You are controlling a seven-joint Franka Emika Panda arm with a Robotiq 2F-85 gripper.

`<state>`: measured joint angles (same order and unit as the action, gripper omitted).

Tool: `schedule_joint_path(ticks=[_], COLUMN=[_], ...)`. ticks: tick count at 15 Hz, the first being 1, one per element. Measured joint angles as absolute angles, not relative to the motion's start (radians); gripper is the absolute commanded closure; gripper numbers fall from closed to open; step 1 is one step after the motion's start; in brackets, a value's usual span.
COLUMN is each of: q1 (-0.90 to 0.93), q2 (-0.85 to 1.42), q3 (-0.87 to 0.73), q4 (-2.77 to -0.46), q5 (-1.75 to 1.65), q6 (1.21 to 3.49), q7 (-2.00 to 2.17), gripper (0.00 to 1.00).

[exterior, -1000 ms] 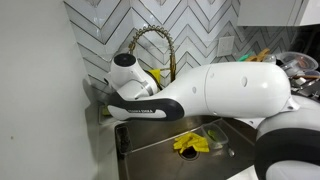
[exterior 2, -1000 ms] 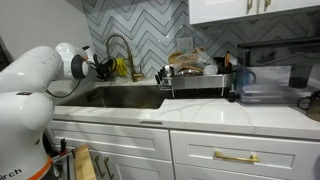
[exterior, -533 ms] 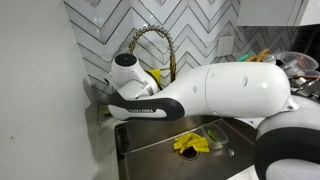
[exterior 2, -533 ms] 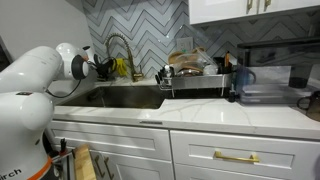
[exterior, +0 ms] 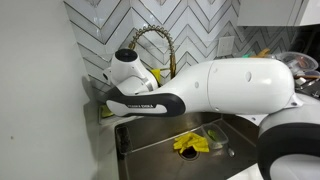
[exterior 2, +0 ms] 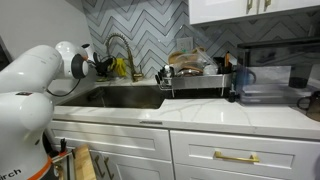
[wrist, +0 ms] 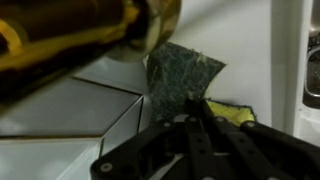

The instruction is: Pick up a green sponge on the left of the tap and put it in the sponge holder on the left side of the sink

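In the wrist view my gripper (wrist: 192,106) comes in from the bottom, its dark fingers pressed together on the edge of the green sponge (wrist: 186,70). The sponge's dark grey scouring face points toward the camera and its yellow-green body shows at the right. The brass-gold tap (wrist: 90,28) is a blur at top left. In both exterior views the white arm reaches to the left of the tap (exterior: 150,40) (exterior 2: 122,50), at the far left end of the sink (exterior: 165,155) (exterior 2: 120,97). The arm partly hides the sponge there. I cannot make out the sponge holder.
A bright yellow cloth (exterior: 190,142) lies on the sink bottom. A silver dish rack (exterior 2: 195,75) with dishes stands on the counter beyond the sink. The chevron-tiled wall (exterior: 200,25) runs close behind the tap, and a side wall closes off the left.
The jaws have closed onto the sponge over the last second. The wrist has shifted slightly up in an exterior view.
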<state>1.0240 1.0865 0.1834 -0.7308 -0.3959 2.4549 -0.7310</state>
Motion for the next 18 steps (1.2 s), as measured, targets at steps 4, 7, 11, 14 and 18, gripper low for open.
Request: schedule_joint_path(ticks=[4,7,11,14,18], q1=[1.028,1.032,1.034,1.035,1.034], q2=[1.051,1.023,0.978,0.930,0.848], q3=[0.187,0.188,0.203,0.216,0.221], q4=[-0.734,-0.743,-0.779,-0.840,-0.968], q5=[-0.396,-0.396,-0.396,-0.396,-0.396], q6=[2.455,2.455,2.455,2.455,2.468], q7=[-0.723,-0.693,-0.661,-0.624,-0.589], gripper=[0.98,0.98,0.98,0.98,0.98])
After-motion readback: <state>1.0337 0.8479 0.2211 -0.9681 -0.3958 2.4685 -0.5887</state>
